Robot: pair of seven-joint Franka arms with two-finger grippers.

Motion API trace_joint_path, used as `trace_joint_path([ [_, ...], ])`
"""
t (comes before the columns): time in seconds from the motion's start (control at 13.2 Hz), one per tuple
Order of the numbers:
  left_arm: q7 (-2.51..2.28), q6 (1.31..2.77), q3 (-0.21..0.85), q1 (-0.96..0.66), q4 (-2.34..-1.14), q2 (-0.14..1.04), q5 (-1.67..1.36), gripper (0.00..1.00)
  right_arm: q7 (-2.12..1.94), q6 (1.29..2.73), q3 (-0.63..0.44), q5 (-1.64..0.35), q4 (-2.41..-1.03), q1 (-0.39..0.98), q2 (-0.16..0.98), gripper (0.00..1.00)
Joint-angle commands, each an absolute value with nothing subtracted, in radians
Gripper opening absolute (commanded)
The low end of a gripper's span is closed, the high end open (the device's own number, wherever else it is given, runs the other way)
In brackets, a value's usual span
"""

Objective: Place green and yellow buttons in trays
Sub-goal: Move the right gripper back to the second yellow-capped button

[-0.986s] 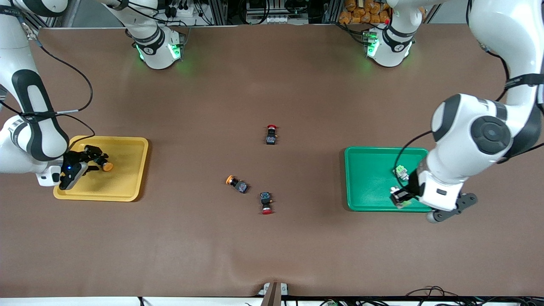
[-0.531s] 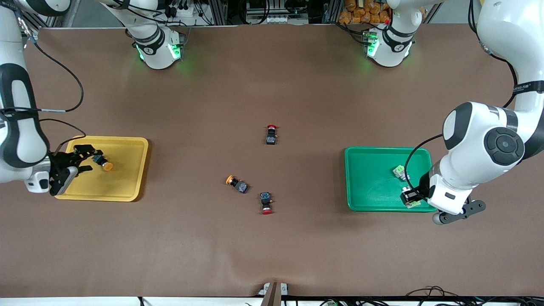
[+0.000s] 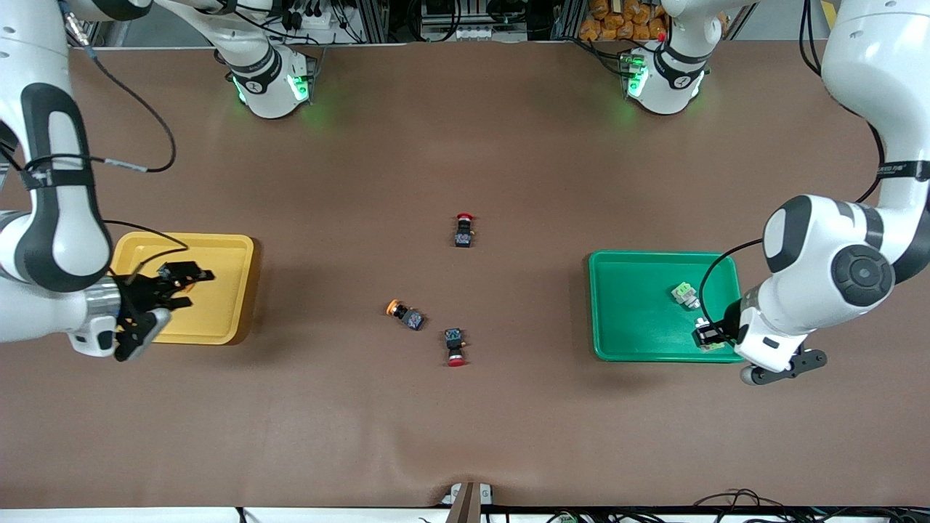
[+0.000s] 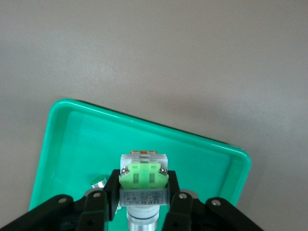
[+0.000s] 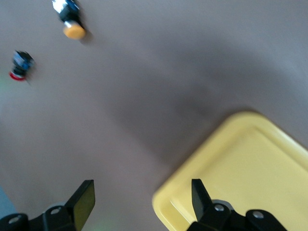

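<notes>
glossy smooth plastic green tray (image 3: pixel 632 309), glossy yellow tray (image 3: pixel 218 290), matt brown table cover (image 3: pixel 465 436)

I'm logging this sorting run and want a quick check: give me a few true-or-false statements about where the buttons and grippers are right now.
1. The left gripper is shut on a green button over the green tray. True.
2. The right gripper holds a yellow button. False: its fingers are open and hold nothing, over the yellow tray.
3. A second green button lies in the green tray. True.
4. Both red buttons are in the yellow tray. False: the red buttons lie on the table between the trays.
5. One yellow button lies on the table. True.
</notes>
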State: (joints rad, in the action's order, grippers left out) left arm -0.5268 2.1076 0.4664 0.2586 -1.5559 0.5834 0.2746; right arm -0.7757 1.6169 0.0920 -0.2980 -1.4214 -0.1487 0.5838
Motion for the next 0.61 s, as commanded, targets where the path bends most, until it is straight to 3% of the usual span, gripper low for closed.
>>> trace_joint_path([
  [0.0, -0.534, 2.177, 0.469, 0.268, -1.641, 0.575, 0.317, 0.00, -0.692, 1.678, 0.090, -0.389, -1.361, -0.085, 0.607, 0.90],
  [0.23, -0.535, 2.239, 0.469, 0.288, -1.712, 0.586, 0.319, 0.00, -0.677, 1.952, 0.091, -0.426, -1.358, 0.027, 0.646, 0.97],
  [0.53, -0.541, 2.293, 0.469, 0.295, -1.752, 0.620, 0.319, 0.00, -0.548, 2.164, 0.087, -0.422, -1.341, 0.191, 0.713, 1.00],
])
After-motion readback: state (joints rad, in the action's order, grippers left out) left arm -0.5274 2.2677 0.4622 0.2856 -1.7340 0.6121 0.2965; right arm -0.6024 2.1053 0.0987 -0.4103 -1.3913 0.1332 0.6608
